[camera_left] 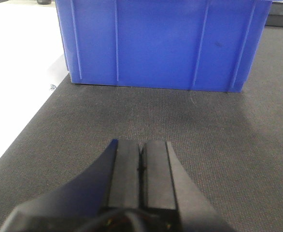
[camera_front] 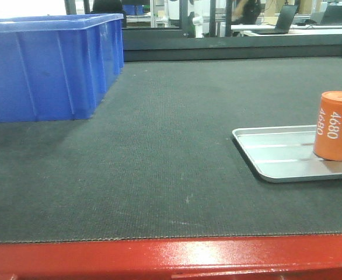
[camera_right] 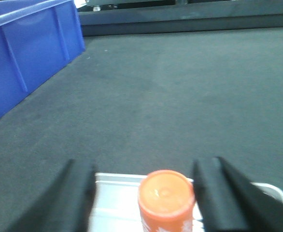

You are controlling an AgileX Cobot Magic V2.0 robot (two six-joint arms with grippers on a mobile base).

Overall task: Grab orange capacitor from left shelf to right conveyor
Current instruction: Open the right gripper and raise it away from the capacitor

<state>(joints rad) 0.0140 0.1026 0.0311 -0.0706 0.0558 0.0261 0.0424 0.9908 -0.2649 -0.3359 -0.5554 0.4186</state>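
The orange capacitor (camera_front: 334, 125), marked "4680" in white, stands upright on a flat silver tray (camera_front: 276, 154) that lies on the dark conveyor belt (camera_front: 159, 151) with its red front edge (camera_front: 159, 256). In the right wrist view the capacitor (camera_right: 165, 195) sits between my right gripper's (camera_right: 144, 186) wide-open fingers (camera_right: 211, 193), nearer the right one, untouched. My left gripper (camera_left: 141, 154) is shut and empty, low over the belt in front of the blue bin. The left shelf is out of view.
A large blue plastic bin (camera_front: 48, 64) stands on the belt at the far left; it also fills the top of the left wrist view (camera_left: 156, 43). A pale floor (camera_left: 16, 87) lies beyond the belt's left edge.
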